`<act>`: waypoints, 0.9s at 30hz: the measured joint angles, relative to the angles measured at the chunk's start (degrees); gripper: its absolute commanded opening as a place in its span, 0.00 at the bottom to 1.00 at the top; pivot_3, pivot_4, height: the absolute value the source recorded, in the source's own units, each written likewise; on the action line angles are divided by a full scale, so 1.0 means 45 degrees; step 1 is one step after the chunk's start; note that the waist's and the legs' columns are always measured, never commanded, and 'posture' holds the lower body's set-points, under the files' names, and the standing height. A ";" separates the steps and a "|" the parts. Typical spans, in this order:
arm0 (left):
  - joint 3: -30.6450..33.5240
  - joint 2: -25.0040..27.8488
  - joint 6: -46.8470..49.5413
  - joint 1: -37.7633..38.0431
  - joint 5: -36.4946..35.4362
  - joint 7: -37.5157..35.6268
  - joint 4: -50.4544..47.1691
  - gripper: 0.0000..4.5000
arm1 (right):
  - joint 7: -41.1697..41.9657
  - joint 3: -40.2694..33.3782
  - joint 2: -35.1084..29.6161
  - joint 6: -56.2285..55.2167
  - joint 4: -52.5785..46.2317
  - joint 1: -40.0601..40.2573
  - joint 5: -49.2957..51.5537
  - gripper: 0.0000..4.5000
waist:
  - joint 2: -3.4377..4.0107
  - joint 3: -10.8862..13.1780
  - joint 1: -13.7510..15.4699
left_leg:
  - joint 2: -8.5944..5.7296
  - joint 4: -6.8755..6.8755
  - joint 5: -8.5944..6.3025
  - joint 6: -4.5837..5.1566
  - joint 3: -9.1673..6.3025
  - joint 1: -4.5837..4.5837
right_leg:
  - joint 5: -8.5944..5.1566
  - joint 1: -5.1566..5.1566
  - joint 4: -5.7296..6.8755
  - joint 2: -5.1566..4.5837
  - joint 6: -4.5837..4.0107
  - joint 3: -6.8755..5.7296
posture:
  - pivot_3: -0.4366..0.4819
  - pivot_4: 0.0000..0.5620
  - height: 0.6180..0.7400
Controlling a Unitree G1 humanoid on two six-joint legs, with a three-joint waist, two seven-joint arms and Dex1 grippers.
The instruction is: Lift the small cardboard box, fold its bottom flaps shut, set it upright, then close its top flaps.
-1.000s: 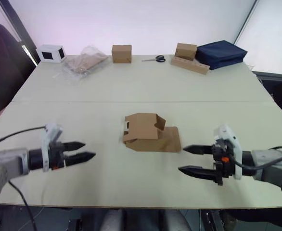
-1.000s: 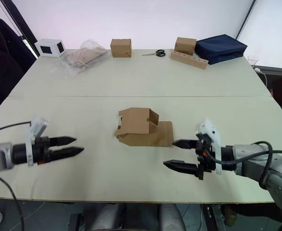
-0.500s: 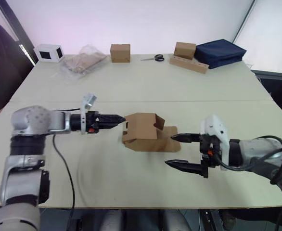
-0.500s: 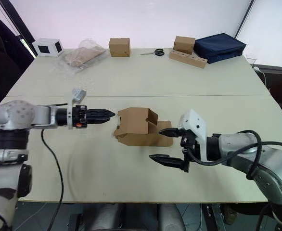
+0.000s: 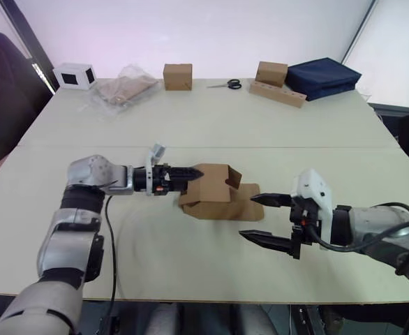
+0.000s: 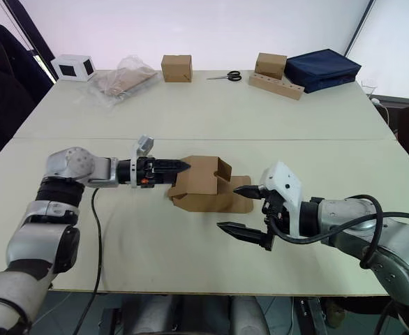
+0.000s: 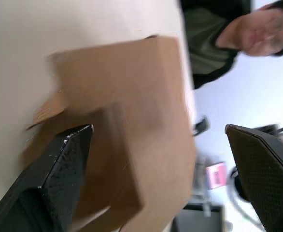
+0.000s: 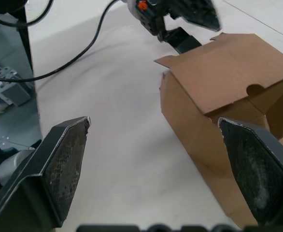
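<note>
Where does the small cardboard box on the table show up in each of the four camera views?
Left eye view: small cardboard box at the table's centre, left gripper at its side.
Right eye view: centre again, right gripper open on its other side.
Left wrist view: box close between the fingers.
Right wrist view: box at the upper right, partly behind the right-hand finger.
Shared landmark: scissors at the far table edge, in both eye views.

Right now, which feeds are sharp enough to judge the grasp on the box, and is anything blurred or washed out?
Left wrist view: the small cardboard box is smeared by blur. Right wrist view: box edges crisp, the left gripper soft behind. Eye views: even light, the right gripper clear, bright washed-out backdrop beyond the table.
</note>
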 measured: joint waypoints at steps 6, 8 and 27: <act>-0.0034 -0.0514 -0.0383 -0.0172 0.0561 -0.0722 0.0954 1.00 | -0.0491 -0.0187 -0.0003 0.0098 -0.0148 0.0353 0.0238 0.99 | 0.0000 0.0000 -0.0053 | 0.0002 -0.0004 0.0002 -0.0003 0.0000 0.0000 | 0.0000 -0.0010 0.0005 0.0004 0.0000 0.0002 | 0.48 0.27 1.00; 0.0000 -0.0602 -0.0469 -0.0253 0.0681 -0.0861 0.1295 1.00 | -0.0587 -0.0266 -0.0002 0.0096 -0.0175 0.0540 0.0241 0.99 | 0.0000 0.0000 -0.0039 | 0.0001 -0.0001 0.0001 -0.0001 0.0001 0.0000 | 0.0000 -0.0006 0.0005 0.0002 0.0000 0.0002 | 0.48 0.27 1.00; 0.0555 -0.1292 -0.1199 -0.0346 0.1465 -0.1852 0.1936 0.01 | -0.0516 -0.0643 -0.0006 -0.0351 -0.0257 0.1668 -0.0446 1.00 | -0.0001 -0.0001 -0.0032 | 0.0001 0.0016 0.0002 -0.0003 -0.0002 0.0000 | 0.0000 0.0003 0.0008 0.0004 0.0001 0.0000 | 0.48 0.27 1.00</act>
